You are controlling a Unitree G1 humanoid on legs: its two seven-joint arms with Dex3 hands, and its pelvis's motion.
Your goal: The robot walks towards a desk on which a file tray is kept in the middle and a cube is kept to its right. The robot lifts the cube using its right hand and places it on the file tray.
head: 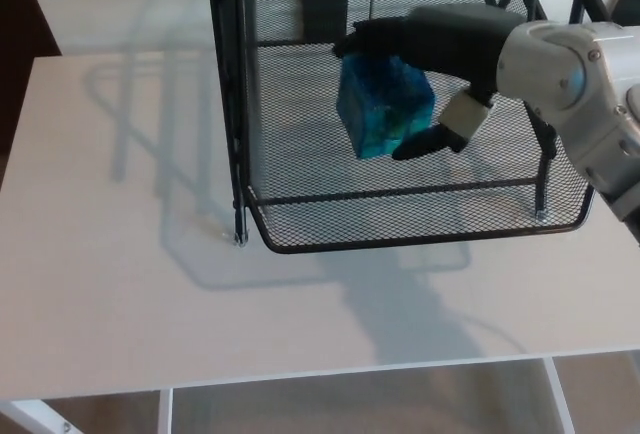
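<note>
Desk: pale, matt, flat top, bare in the foreground, carrying the file tray, which is black wire mesh on thin rod uprights with a rounded front rim. Cube: glossy mottled blue, tilted, held clear above the lower mesh shelf, evidently for setting down there; right hand, black, pinches it between its upper fingers and the thumb beneath
</note>
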